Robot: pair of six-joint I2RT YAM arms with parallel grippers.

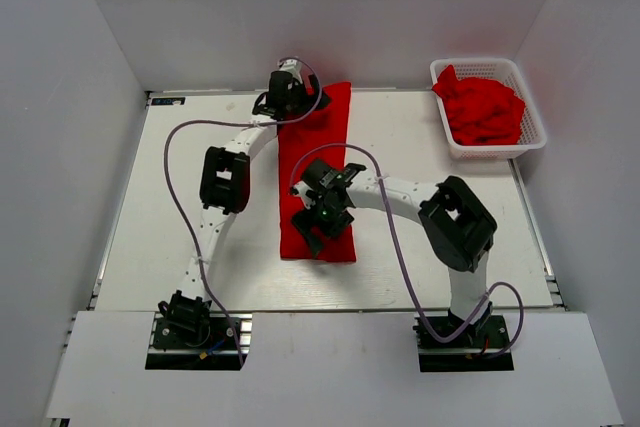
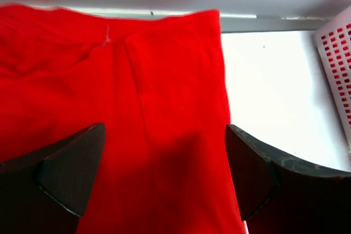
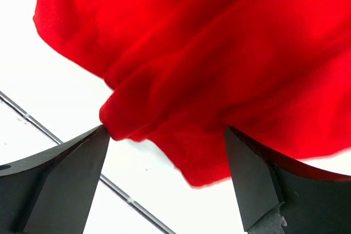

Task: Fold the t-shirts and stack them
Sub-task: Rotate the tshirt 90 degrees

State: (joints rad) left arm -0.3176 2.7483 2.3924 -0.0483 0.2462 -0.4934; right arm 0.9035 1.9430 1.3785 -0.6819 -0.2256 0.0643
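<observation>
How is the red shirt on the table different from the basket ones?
The table shirt lies flat in a long folded strip; the basket shirts are a crumpled heap. The table shirt lies in the middle; the basket shirts sit far right in the white basket. Both are bright red.

Overhead looking down, wrist views close, sharing t-shirt (image 1: 300, 147)

The left arm (image 1: 225, 179) is stretched far forward, its elbow bowed out to its own left and its wrist tipped only a little down, so the left gripper (image 1: 289, 105) points mostly forward. Its jaws stand spread wide, the dark fingers (image 2: 71, 168) well apart. The right arm (image 1: 455, 222) bends inward across its front. The right gripper (image 1: 322, 229) aims downward with its jaws just as wide, behind the left gripper and slightly to its right.
</observation>
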